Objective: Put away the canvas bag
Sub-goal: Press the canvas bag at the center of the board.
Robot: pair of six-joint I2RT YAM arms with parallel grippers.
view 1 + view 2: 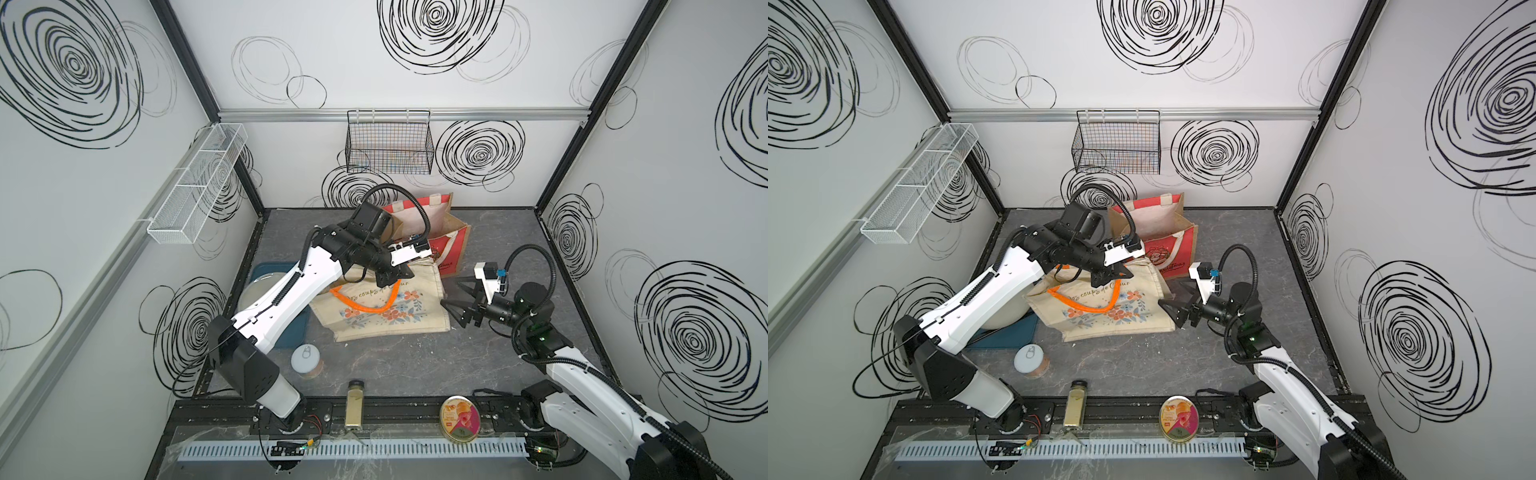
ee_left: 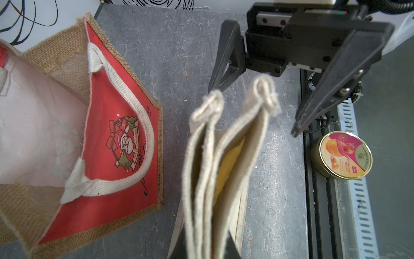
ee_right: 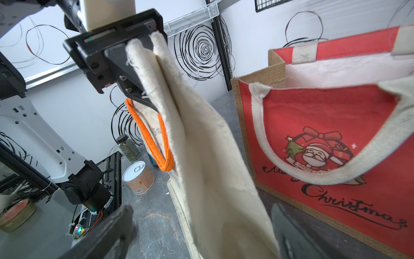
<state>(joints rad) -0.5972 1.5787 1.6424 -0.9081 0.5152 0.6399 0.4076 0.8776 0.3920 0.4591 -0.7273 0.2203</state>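
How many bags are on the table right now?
2. The canvas bag sits mid-table, its top edge pinched by the left end effector. The red Christmas bag stands open just behind it, toward the back wall. None seems hidden.

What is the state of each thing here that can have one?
canvas bag, upright, top edge held up
left gripper, jaws shut on canvas bag
right gripper, jaws open, holding nothing
red jute bag, upright, mouth open
tin can, upright, unopened
candy tin, lid on
spice jar, upright, capped
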